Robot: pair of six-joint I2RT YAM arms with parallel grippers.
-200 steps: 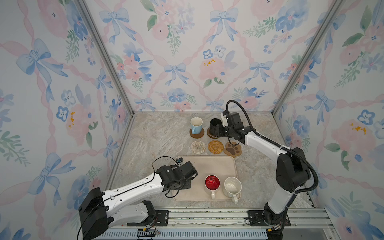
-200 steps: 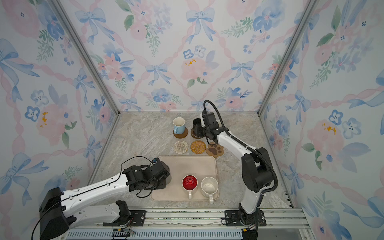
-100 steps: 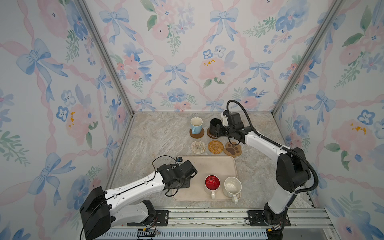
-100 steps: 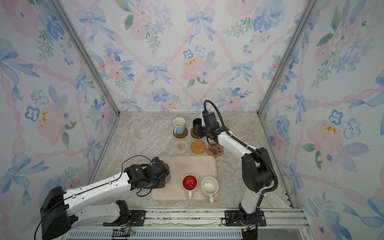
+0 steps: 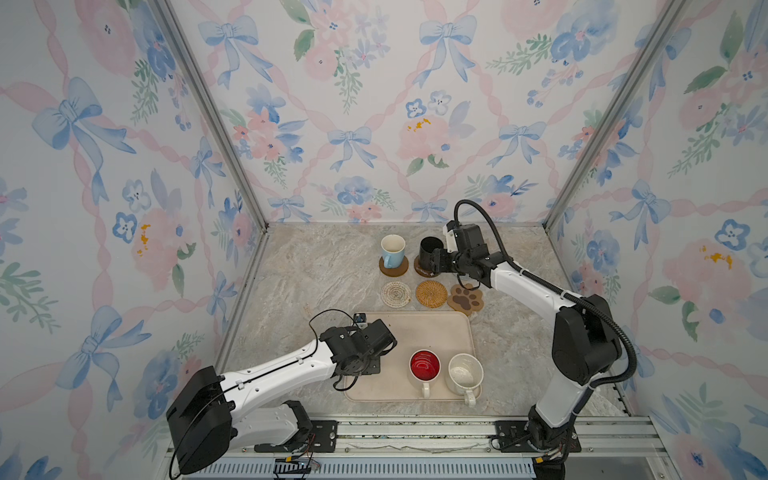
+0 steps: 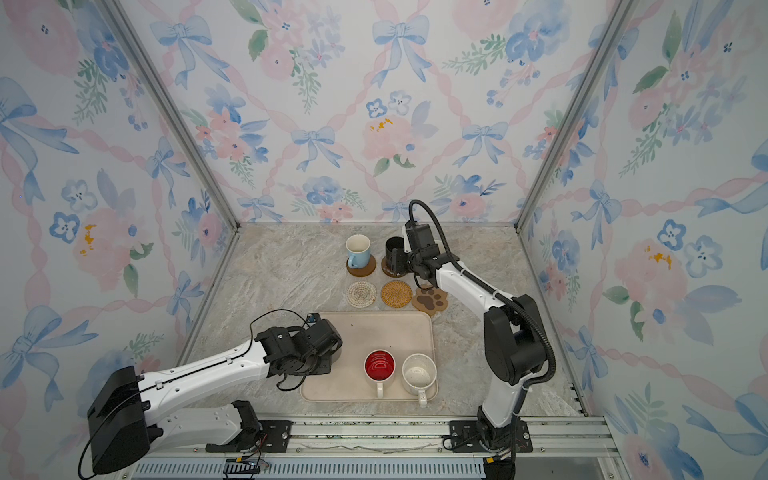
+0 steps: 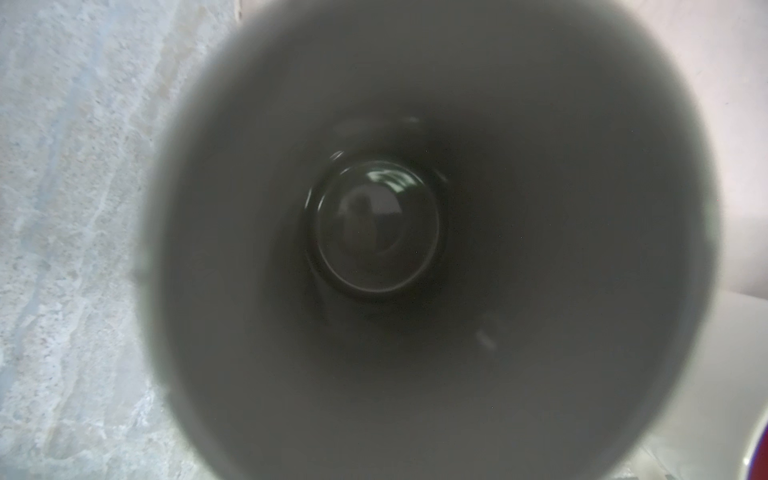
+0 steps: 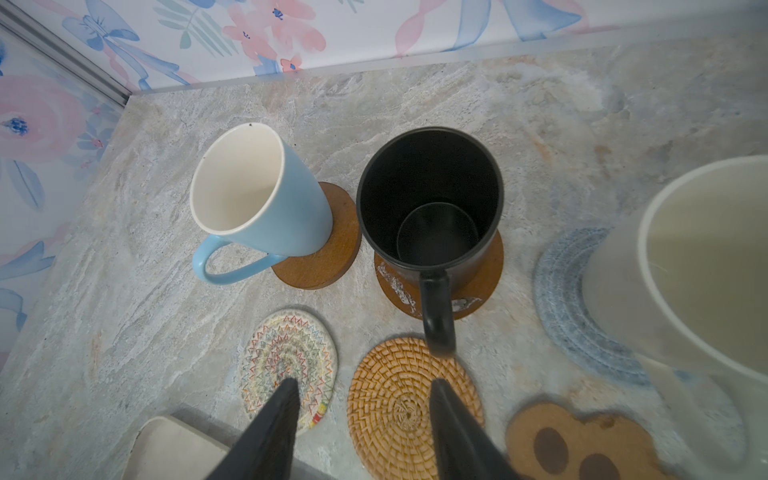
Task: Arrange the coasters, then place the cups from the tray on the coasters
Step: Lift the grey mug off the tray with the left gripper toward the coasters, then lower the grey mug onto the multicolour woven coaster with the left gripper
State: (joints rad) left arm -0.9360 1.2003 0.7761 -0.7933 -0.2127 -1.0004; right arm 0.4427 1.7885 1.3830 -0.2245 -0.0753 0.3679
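My left gripper hangs over the left part of the beige tray. The inside of a grey cup fills the left wrist view and hides the jaws. A red-inside cup and a speckled cup stand on the tray. My right gripper is open and empty by the handle of the black cup, which sits on a glossy dark-brown coaster. The light blue cup stands on a brown coaster. A cream cup rests on the grey-blue coaster.
Three bare coasters lie in a row behind the tray: cream crochet, tan rattan and brown paw. Flowered walls close in the marble table at the back and on both sides. A metal rail runs along the front.
My left gripper has shifted slightly over the tray's left side. The right arm and all the cups and coasters have stayed where they were.
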